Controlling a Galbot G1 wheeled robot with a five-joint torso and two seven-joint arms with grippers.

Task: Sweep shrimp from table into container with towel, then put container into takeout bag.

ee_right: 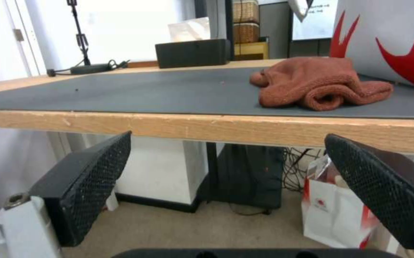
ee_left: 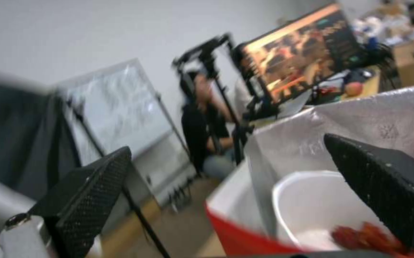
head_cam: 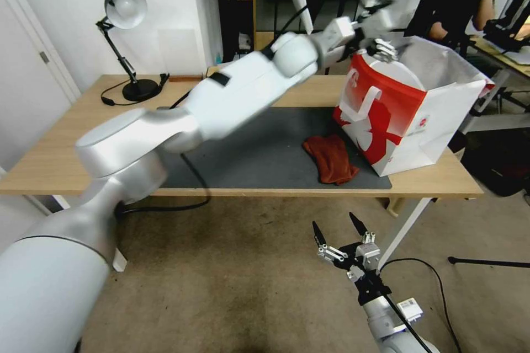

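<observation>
The red and white takeout bag (head_cam: pixel 406 121) stands at the right end of the table (head_cam: pixel 55 160). My left arm reaches across the table, and my left gripper (head_cam: pixel 383 27) hovers open just over the bag's rim. In the left wrist view, the left gripper (ee_left: pixel 226 147) has nothing between its fingers. Below it, the white container (ee_left: pixel 312 200) sits inside the silver-lined bag (ee_left: pixel 360 122) with shrimp (ee_left: pixel 369 233) at its bottom. The rust-red towel (head_cam: pixel 330 158) lies crumpled on the dark mat (head_cam: pixel 265 149) beside the bag. My right gripper (head_cam: pixel 333 222) hangs open below the table's front edge, facing the towel (ee_right: pixel 319 84).
A desk lamp (head_cam: pixel 124 8) stands at the table's back left with its cable. A black tissue box (ee_right: pixel 192 52) sits at the back of the table. A small paper bag (ee_right: pixel 331 215) and cables are on the floor under the table.
</observation>
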